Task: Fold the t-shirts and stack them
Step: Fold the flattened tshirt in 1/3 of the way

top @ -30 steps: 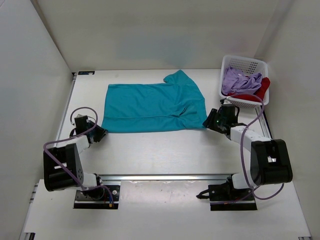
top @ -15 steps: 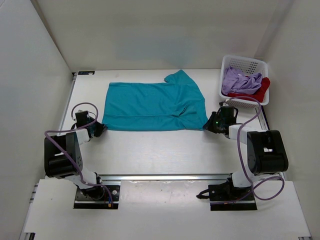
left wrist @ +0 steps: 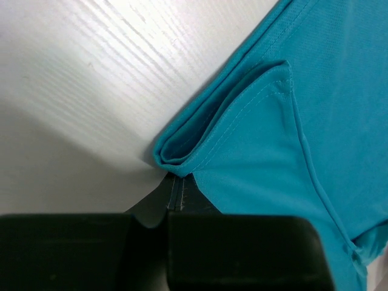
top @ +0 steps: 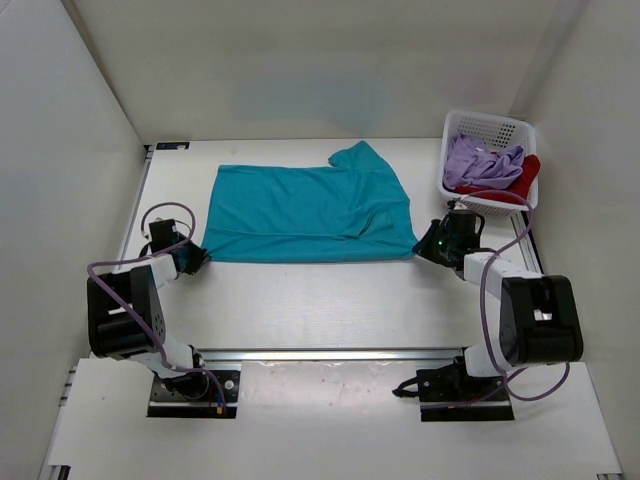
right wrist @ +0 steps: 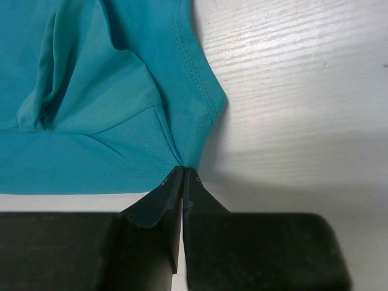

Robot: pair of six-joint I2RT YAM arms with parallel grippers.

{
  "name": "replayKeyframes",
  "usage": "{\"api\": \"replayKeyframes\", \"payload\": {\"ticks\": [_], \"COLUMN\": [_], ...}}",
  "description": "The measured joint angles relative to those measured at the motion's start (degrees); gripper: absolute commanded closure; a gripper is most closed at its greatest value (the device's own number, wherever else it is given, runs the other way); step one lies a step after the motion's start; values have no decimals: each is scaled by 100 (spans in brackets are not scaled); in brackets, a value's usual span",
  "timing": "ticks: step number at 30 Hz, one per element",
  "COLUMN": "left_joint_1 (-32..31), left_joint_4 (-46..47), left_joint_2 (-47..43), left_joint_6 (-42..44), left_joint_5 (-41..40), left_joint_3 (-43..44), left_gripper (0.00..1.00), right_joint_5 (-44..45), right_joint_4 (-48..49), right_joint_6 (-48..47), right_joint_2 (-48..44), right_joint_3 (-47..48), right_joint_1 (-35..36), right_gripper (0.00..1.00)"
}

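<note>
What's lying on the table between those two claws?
The teal t-shirt; the left gripper and right gripper each pinch a near corner. The top view shows it.

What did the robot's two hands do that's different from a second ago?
Both closed: the left gripper pinched the near-left corner of the teal t-shirt, the right gripper its near-right corner. It stayed partly folded; the lavender t-shirt and red t-shirt stayed in the white basket.
</note>
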Motion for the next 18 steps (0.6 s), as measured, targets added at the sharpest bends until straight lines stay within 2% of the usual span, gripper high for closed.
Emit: {"api": "replayKeyframes", "payload": {"ticks": [9,11,15,16,17,18], "left_joint_1": [-9,-28,-9,-26,-48,-61], "left_joint_4": [-758,-896,-1270,-1377,-1478,-1523], "left_joint_2": [-758,-1154,-1790,-1899,-2028,-2144], "left_joint_6": [415,483,603,623,658,686], "left_joint_5": [-212,-256,-348,-398,-409,-409], "left_joint_3": [-133,-358,-772,-826,-883,-935], "left_gripper": [99,88,72,65,57,52], "right_joint_5": [175,269,293,289,291,291], "right_joint_4": [-544,-758,-1099,-1172,-1279,-1384], "right_joint_6": [2,31,184,221,264,291], "right_joint_2": [-1084,-1362,-2173,-2380,-2610,-2793], "right_joint_3": [-800,-1097,-1631,-1733,-1836,-1895], "right_joint_1": [208,315,289,225,151,81], "right_gripper": [100,100,99,99,96,88]}}
